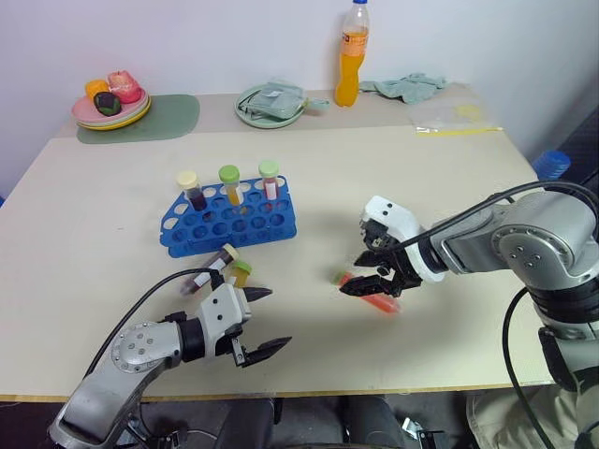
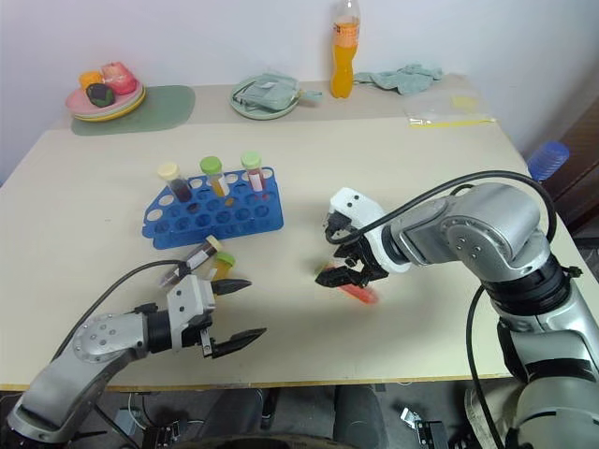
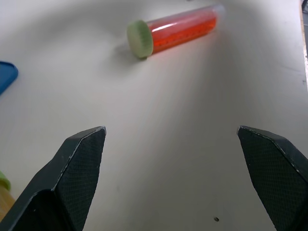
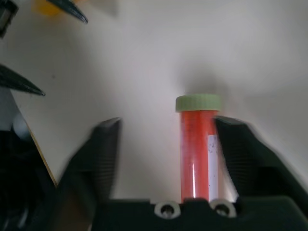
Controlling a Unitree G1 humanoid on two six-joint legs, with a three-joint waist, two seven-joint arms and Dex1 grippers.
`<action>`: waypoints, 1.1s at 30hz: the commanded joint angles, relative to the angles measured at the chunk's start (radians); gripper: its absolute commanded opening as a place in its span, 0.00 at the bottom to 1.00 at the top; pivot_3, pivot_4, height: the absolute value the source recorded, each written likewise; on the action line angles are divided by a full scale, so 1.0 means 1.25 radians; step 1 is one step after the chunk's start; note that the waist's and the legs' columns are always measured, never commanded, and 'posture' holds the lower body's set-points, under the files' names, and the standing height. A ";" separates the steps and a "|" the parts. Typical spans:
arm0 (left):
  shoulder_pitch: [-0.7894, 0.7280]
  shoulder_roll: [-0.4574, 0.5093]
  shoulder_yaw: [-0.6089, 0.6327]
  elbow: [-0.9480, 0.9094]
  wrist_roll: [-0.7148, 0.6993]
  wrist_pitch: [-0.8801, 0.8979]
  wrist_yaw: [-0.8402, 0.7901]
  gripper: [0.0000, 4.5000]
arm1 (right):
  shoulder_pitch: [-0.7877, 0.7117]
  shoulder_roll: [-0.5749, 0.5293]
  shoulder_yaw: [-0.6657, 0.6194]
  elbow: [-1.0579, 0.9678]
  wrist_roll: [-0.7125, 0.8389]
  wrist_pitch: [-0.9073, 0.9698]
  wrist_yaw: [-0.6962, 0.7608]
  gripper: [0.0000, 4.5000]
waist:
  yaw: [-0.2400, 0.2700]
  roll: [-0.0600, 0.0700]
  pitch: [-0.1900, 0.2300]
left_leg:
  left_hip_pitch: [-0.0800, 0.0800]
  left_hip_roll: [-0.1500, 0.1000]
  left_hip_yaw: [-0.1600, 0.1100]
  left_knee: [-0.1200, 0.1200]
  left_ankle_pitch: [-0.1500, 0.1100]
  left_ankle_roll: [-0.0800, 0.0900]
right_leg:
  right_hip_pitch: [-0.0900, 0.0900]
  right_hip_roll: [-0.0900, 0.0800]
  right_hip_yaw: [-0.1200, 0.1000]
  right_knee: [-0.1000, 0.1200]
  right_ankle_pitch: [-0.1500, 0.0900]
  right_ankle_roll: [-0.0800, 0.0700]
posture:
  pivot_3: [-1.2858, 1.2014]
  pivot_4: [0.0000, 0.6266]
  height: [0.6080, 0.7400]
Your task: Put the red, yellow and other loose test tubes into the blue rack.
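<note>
Nearest you, the left gripper (image 1: 263, 323) hovers low over the bench (image 1: 112, 215), fingers spread wide and holding nothing.

Red test tube (image 1: 374, 297): lies flat on the bench, pale green cap toward the rack, under your right gripper (image 1: 367, 282). In the right wrist view the tube sits between the parted fingers, hard against one of them, with a gap on the other side. Not pinched, as far as I can judge.

Two more loose tubes, one dark (image 1: 208, 271) and one yellow (image 1: 241, 272), lie just in front of the blue rack (image 1: 227, 220), near the left gripper. Three capped tubes already stand in the rack's back row.

Risks, as judged:
- The tube is off-centre in the right fingers. If you close now, one finger may shove it first and it may roll or skid away.
- A grip near the cap end could let the tube swing when lifted.
- The left gripper's tip is close to the yellow tube; a careless sweep could knock it.
</note>
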 commanded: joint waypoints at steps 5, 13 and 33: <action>-0.041 0.011 -0.016 -0.033 -0.001 0.008 -0.024 1.00 | -0.031 -0.006 0.072 0.027 -0.042 0.007 -0.066 0.80 | -0.001 0.000 0.000 | 0.000 0.000 0.000 0.000 0.000 0.000 | 0.000 0.000 0.000 0.000 0.000 0.000 | 0.52 0.24 1.00; -0.043 0.004 -0.041 -0.029 0.017 -0.001 -0.022 1.00 | -0.063 0.014 0.138 0.119 0.017 0.007 -0.127 0.80 | -0.008 0.000 0.000 | 0.000 0.000 0.000 0.000 0.000 0.000 | 0.000 0.000 0.000 0.000 0.000 0.000 | 0.52 0.24 1.00; 0.052 -0.072 0.193 -0.046 -0.085 0.037 0.129 1.00 | 0.179 0.117 -0.077 -0.028 -0.164 -0.626 0.007 0.15 | -0.013 -0.001 0.000 | 0.000 0.000 0.000 0.000 0.000 0.000 | 0.000 0.001 0.000 0.000 0.000 0.000 | 0.52 0.24 1.00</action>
